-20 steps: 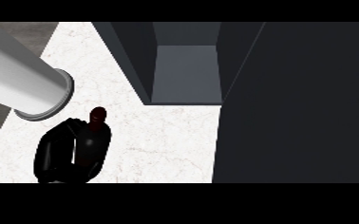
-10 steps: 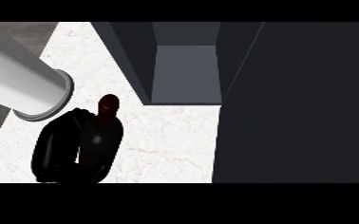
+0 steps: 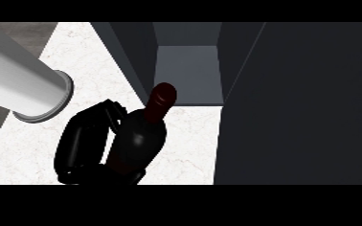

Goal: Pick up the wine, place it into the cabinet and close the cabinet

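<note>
Low at the left of the white marble surface (image 3: 191, 146), the left hand (image 3: 79, 148) curls its fingers (image 3: 105, 111) round the dark wine bottle (image 3: 141, 139). The bottle is tilted, its red-capped neck pointing at the open cabinet (image 3: 187, 74) just ahead. The black hand (image 3: 28, 86) enters from the bottom edge. The cabinet's dark door (image 3: 297, 105) stands open at the right.

counter (image 3: 84, 52): white marble | on it: open dark cabinet (image 3: 187, 76)
</note>
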